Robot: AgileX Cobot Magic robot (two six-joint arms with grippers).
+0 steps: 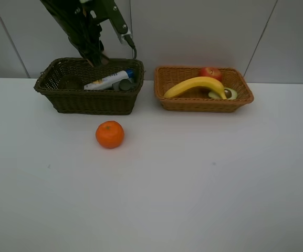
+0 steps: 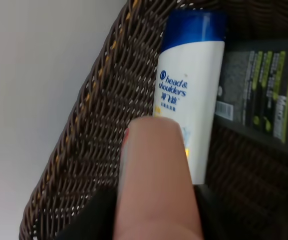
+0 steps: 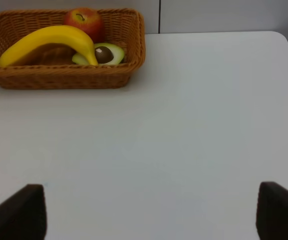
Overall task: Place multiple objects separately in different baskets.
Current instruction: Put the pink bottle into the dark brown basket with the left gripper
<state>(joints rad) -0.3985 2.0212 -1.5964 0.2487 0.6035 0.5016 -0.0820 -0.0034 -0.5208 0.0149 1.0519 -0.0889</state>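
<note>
While beside basket rim (image 2: 91,115), tube (image 2: 188,105).

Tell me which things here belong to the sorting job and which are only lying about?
Belonging to the job:
- orange, alone on the table
- banana, apple and avocado half in the tan basket
- white tube and dark green bottle in the dark basket
- pink item at the left gripper, over that basket

Only lying about:
- nothing; just the white table
</note>
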